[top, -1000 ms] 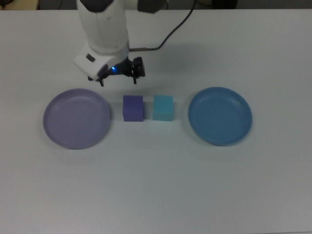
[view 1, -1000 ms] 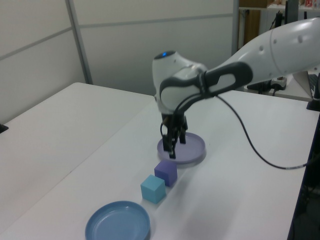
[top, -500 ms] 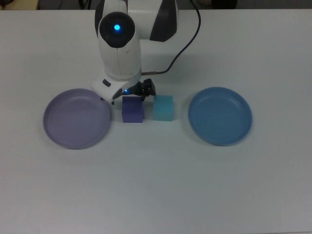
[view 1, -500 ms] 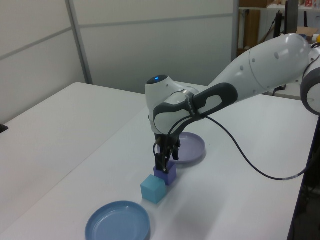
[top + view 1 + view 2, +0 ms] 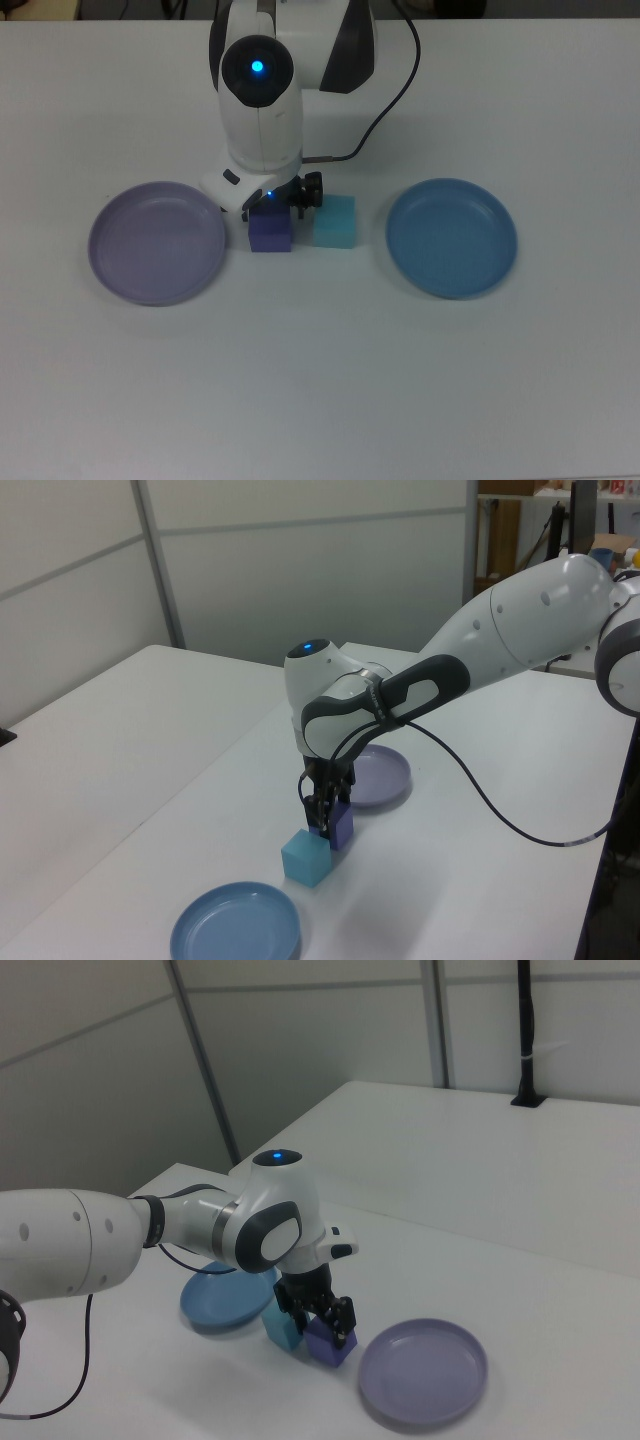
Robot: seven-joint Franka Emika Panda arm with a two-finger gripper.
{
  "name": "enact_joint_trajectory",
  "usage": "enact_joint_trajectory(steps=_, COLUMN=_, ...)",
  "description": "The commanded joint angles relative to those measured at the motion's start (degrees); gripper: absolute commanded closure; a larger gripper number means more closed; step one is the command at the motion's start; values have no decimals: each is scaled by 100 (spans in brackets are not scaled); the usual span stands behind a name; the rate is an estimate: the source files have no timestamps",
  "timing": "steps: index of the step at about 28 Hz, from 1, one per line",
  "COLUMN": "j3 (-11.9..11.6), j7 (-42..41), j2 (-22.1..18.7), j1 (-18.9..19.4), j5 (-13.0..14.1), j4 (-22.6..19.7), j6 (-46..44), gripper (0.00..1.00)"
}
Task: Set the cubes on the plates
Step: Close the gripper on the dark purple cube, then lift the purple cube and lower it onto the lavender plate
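My gripper (image 5: 276, 206) has come down over the purple cube (image 5: 270, 236), its fingers open and standing on either side of the cube, which rests on the table. The left view shows the gripper (image 5: 325, 815) low on the purple cube (image 5: 341, 829), and the right view shows the gripper (image 5: 318, 1318) astride the purple cube (image 5: 328, 1346). The cyan cube (image 5: 336, 222) sits right beside it toward the top view's right. The lavender plate (image 5: 155, 243) lies at the top view's left and the blue plate (image 5: 452, 238) at its right, both holding nothing.
A black cable (image 5: 385, 100) runs from the arm across the white table (image 5: 320, 380) behind the cubes. In the left view, panel walls (image 5: 300, 570) stand behind the table and a desk with equipment (image 5: 590, 650) is at the left view's right.
The arm moved toward the top view's right and forward, then lowered; the gripper went from behind the purple cube to down around it. Cubes and plates stayed put.
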Motion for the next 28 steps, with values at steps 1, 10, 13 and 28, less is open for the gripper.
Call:
enact_joint_trajectory(steps=1, j3=-41, j7=244, j2=50, j1=70, j5=-64, j4=87, j6=117, gripper=99)
enact_joint_trajectory(steps=10, j3=-120, j7=771, j2=-265, j1=-53, j5=24, j4=456, j6=-189, gripper=100)
enact_joint_trajectory(steps=13, j3=-120, j7=772, j2=-556, j1=-439, j5=155, j4=605, j6=-664, gripper=100)
enact_joint_trajectory(steps=28, j3=-243, j7=1588, j2=154, j1=-1178, j5=183, j4=737, j6=-166, gripper=98)
